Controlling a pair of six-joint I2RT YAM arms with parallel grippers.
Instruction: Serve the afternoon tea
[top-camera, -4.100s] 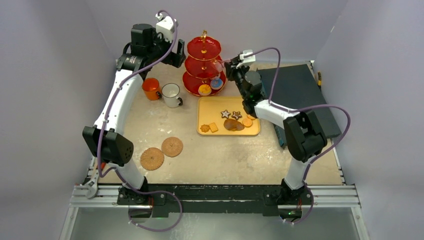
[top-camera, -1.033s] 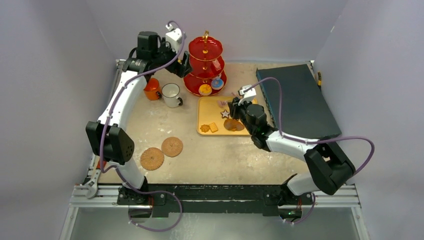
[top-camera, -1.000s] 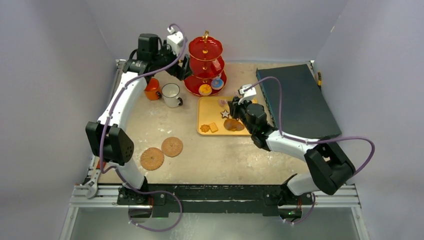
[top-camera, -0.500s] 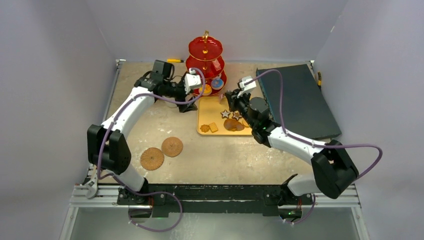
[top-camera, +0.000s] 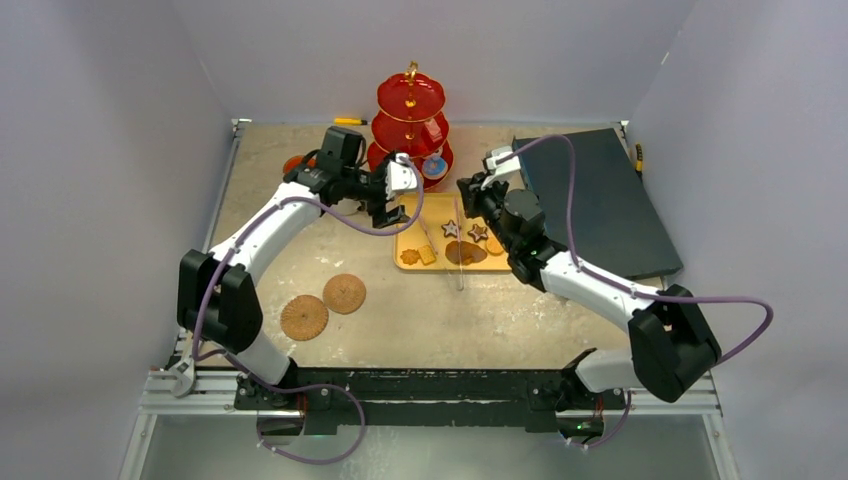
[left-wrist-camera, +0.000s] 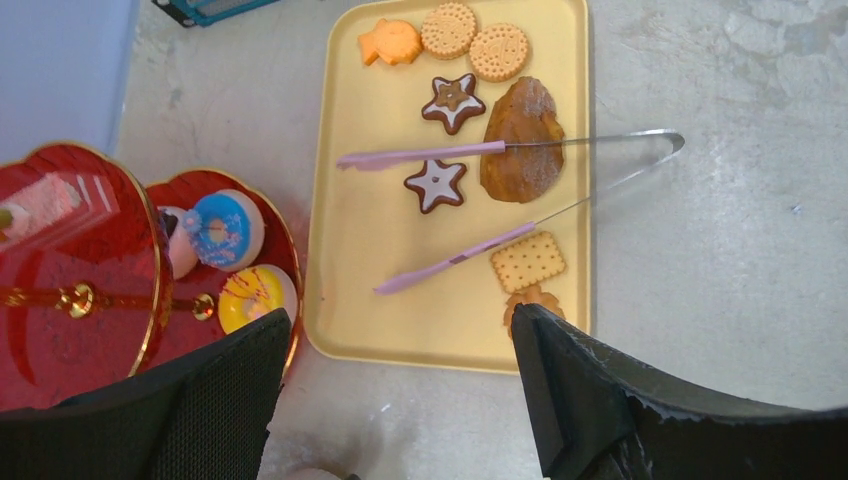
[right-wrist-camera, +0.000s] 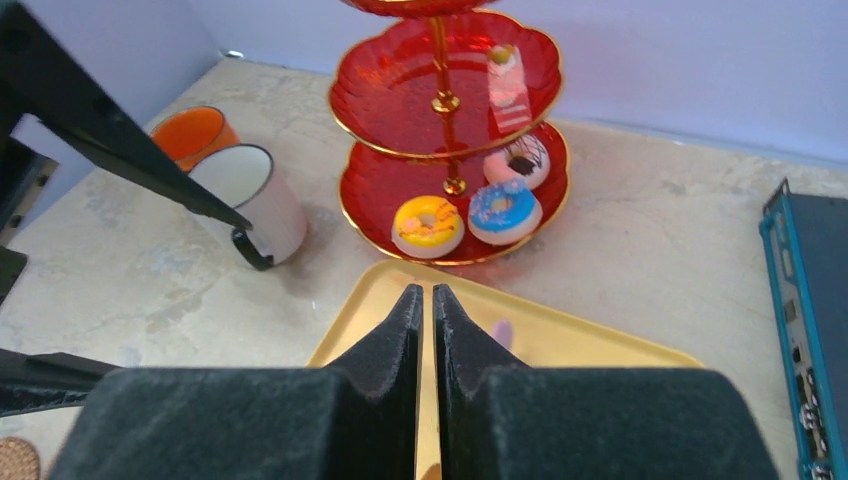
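Light: bright, even, from above.
Shadows: soft, on the table (top-camera: 450, 310).
Glare: on the red stand (left-wrist-camera: 90, 230).

Tiered stand (right-wrist-camera: 390, 100): one
Mugs (right-wrist-camera: 280, 212): two
Doughnuts (right-wrist-camera: 428, 222): three
Star biscuits (left-wrist-camera: 452, 100): two
Round biscuits (left-wrist-camera: 449, 30): two
Square cracker (left-wrist-camera: 527, 262): one
Tongs (left-wrist-camera: 420, 156): one pair
Yellow tray (left-wrist-camera: 370, 230): one
Woven coasters (top-camera: 304, 316): two

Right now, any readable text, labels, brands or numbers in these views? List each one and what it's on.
No text can be read in any view.
Red three-tier stand, white mug, orange mug, yellow tray: plain, no print visible.
Dark teal box: small marks along its edge, too small to read.
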